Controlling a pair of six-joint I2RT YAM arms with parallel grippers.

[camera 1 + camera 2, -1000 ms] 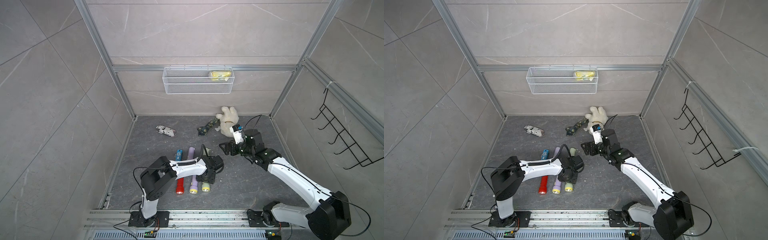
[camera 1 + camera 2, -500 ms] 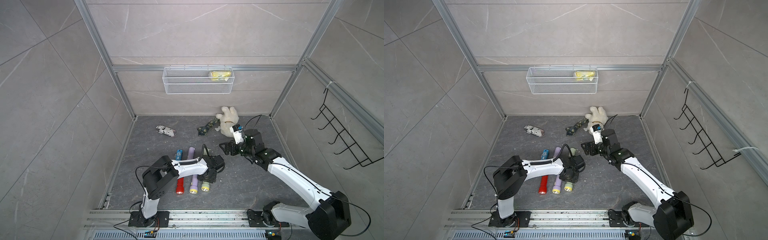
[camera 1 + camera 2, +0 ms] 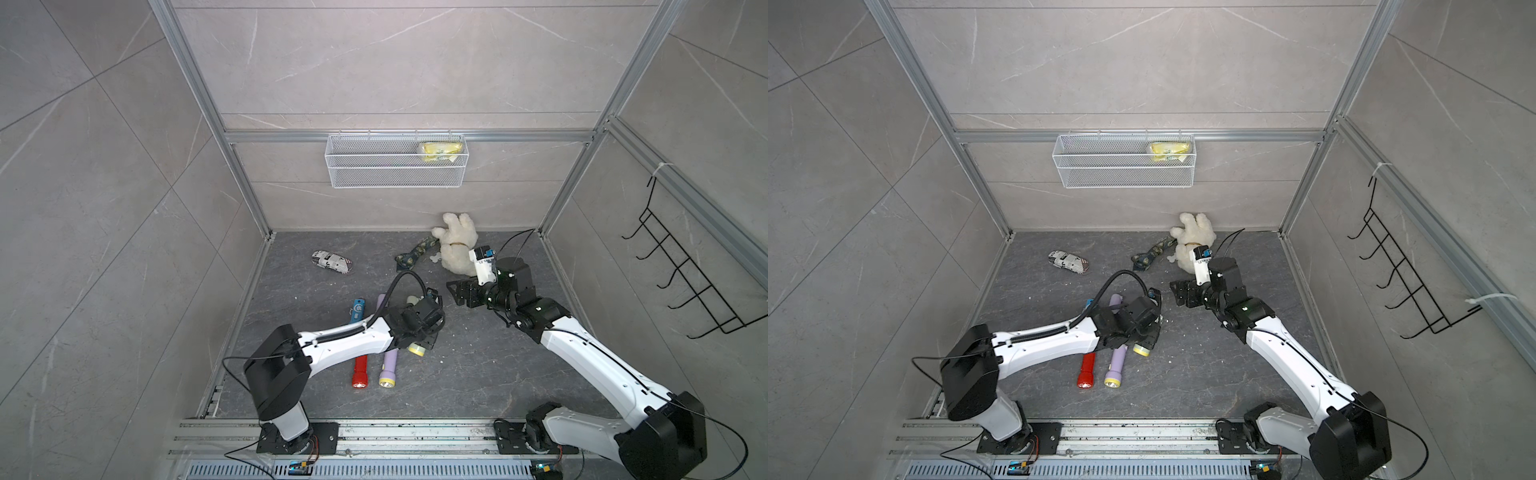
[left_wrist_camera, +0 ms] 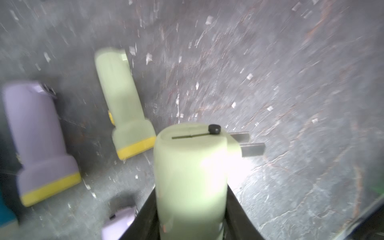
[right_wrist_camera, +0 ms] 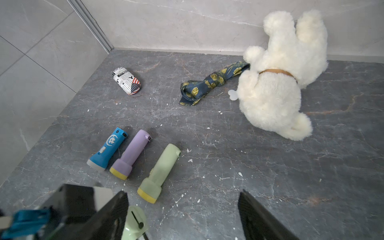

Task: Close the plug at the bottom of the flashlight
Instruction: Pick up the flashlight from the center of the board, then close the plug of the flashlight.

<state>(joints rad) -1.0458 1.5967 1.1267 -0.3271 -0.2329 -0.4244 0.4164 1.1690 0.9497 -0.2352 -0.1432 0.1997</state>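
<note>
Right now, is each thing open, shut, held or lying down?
Left gripper: jaws shut on the held green flashlight.
Its plug: open, prongs sticking out.
Right gripper: jaws open, empty.
Other green flashlight: lying on the floor.
Purple flashlight: lying on the floor.
Blue flashlight: lying on the floor.
Red flashlight: lying on the floor.
</note>
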